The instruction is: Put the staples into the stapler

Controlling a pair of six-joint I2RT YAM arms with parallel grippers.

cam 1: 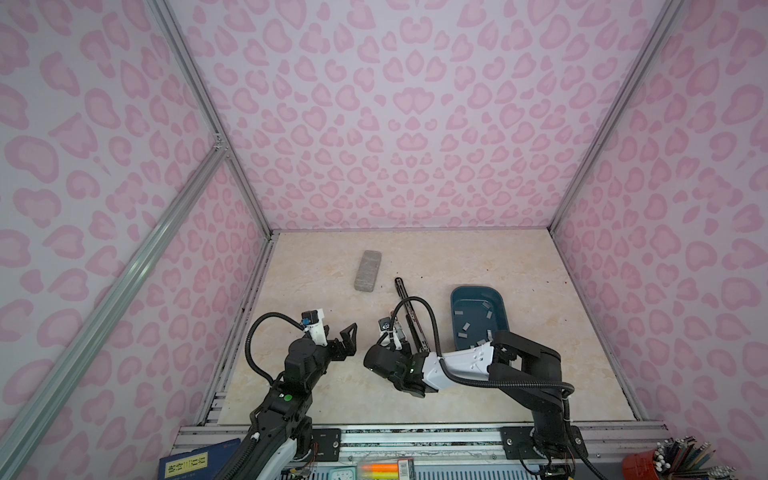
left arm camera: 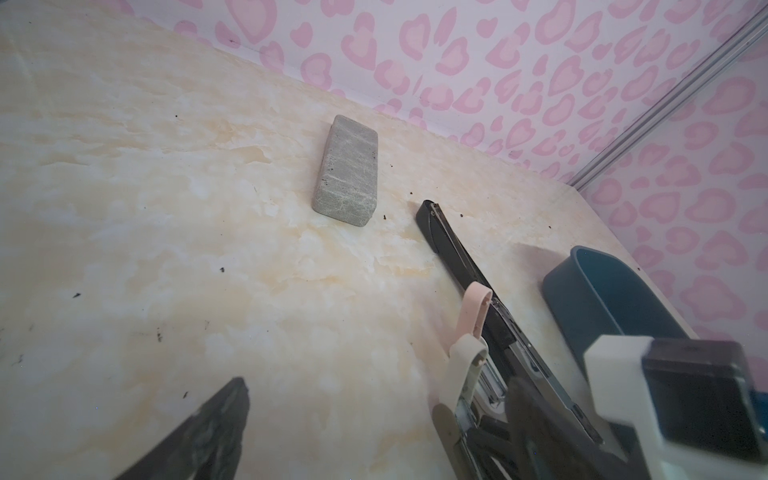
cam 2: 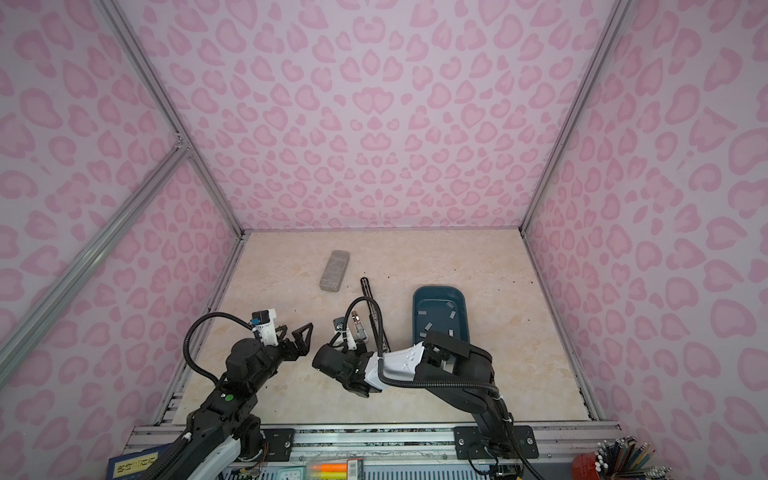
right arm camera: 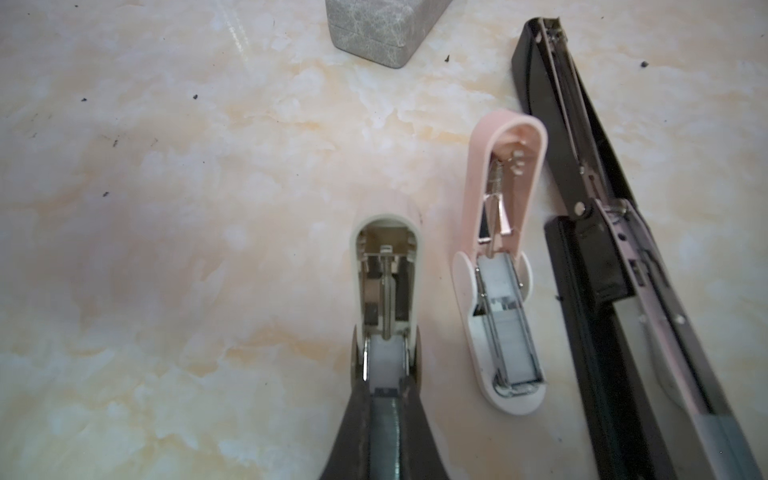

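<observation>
In both top views the loose staples (cam 1: 460,309) lie scattered in the blue tray (cam 1: 503,316), on the right of the long black stapler (cam 1: 401,291). That stapler lies opened out flat, its long axis running away from me. My right tool (cam 1: 397,343) reaches across to the near end of it. My left tool (cam 1: 338,334) hangs over bare desk (cam 1: 540,374) a little to the left, jaws spread wide with nothing between them. The small staplers are too tiny here to tell apart.

From the left wrist, the grey block (left arm camera: 345,170) lies beyond, apart from the black stapler. A pink stapler (left arm camera: 473,311) lies just beside the black one, on the side away from the tray. My left tool faces all this from the side, not along any channel.

From the right wrist the matter is plain. My right tool (right arm camera: 386,370) is pinched tight on what looks like a staple strip (right arm camera: 386,419), held lengthwise. Straight ahead, at the tips, a white stapler (right arm camera: 386,266) lies open, its channel pointing away in line with the strip. The pink stapler beside it already shows staples in its channel.

I judge that the coming move turns on this line-up: strip and white channel share one axis. The right arm is the nearer, so a straight push forward should seat the strip. Any yaw would catch it on the channel walls.
</observation>
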